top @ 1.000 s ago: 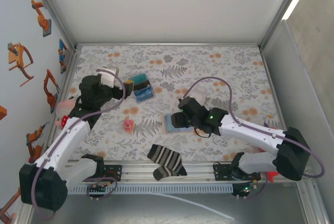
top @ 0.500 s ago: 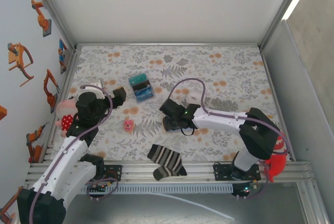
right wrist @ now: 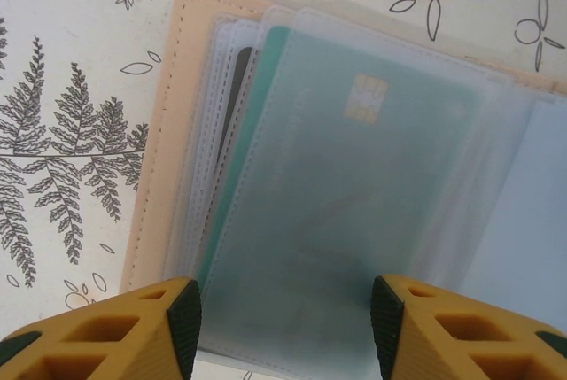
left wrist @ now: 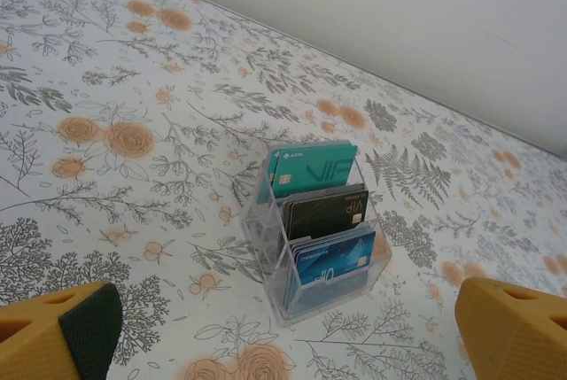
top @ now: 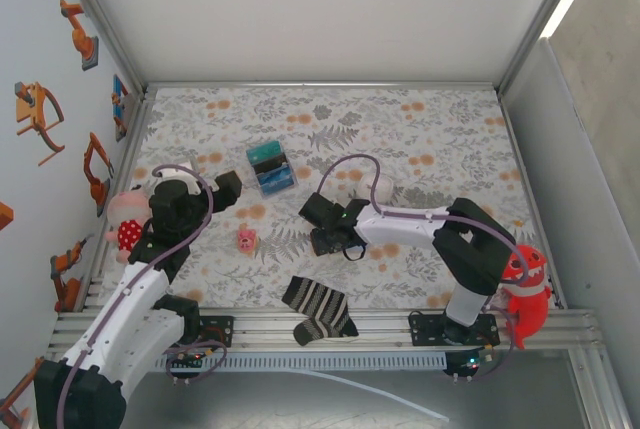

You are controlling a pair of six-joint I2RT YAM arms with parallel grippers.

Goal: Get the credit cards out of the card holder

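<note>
Card holder (right wrist: 160, 150) lay open and flat on the floral surface (top: 430, 129), in the near half just right of centre, directly under the right fingers (top: 325, 232).

Nearest the arm bases: a striped sock (top: 318, 309), crumpled at the near edge of the surface. A red toy figure (top: 525, 284) stood at the right rail beside the right arm.

Right wrist view of the holder:
- The tan stitched edge was at the left, with a fan of clear plastic sleeves (right wrist: 208, 158) over it.
- A pale blue inner panel (right wrist: 532, 229) was at the right.
- A teal credit card (right wrist: 354, 185) with a gold chip sat inside the top sleeve.
- The edge of a dark card (right wrist: 232, 107) showed in a sleeve beneath.
- The right fingers were spread apart, one yellow tip on each side of the top sleeve's near edge, gripping nothing. Whether the tips touched the sleeve could not be told.

Left of the holder and apart from it lay a small pink object (top: 246, 239). A pink plush toy (top: 122, 227) sat at the left edge.

Left fingers (top: 226, 186) hovered over the left side of the surface, spread wide and empty, facing the clear card stand (left wrist: 266, 247).

Farthest back, the stand stood upright on the surface and held cards in three tiers: blue cards (left wrist: 332, 256) in front, black cards (left wrist: 323, 212) in the middle, and teal cards at the rear.
</note>
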